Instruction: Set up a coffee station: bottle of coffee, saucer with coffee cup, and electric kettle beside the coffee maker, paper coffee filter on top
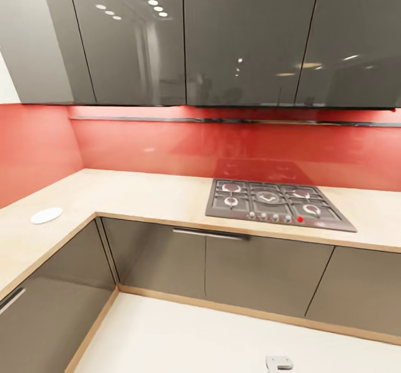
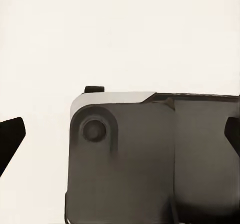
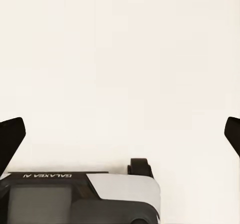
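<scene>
From the head camera I saw an L-shaped wooden countertop (image 1: 139, 195) in a kitchen corner, with a red wall behind it and dark glossy cabinets (image 1: 184, 39) above. I took the gas stove (image 1: 277, 204) set in the countertop as my landmark. Far to the left of the stove, on the side arm of the countertop, a small white round thing (image 1: 46, 215) lay flat; it could be the saucer or the paper filter, I could not tell which, and being round it pointed in no direction. Below the stove were grey cabinet doors, one with a dark handle (image 1: 210, 233). A small grey part of the robot (image 1: 278, 363) was cut off by the lower edge. In the left wrist camera the left gripper (image 2: 120, 134) was released, its dark fingertips (image 2: 11, 138) wide apart over the pale floor and the grey robot base (image 2: 150, 159). The right gripper (image 3: 120, 136) was also released, fingertips (image 3: 11, 139) wide apart above the floor, with the base (image 3: 80, 199) cut off at the edge.
</scene>
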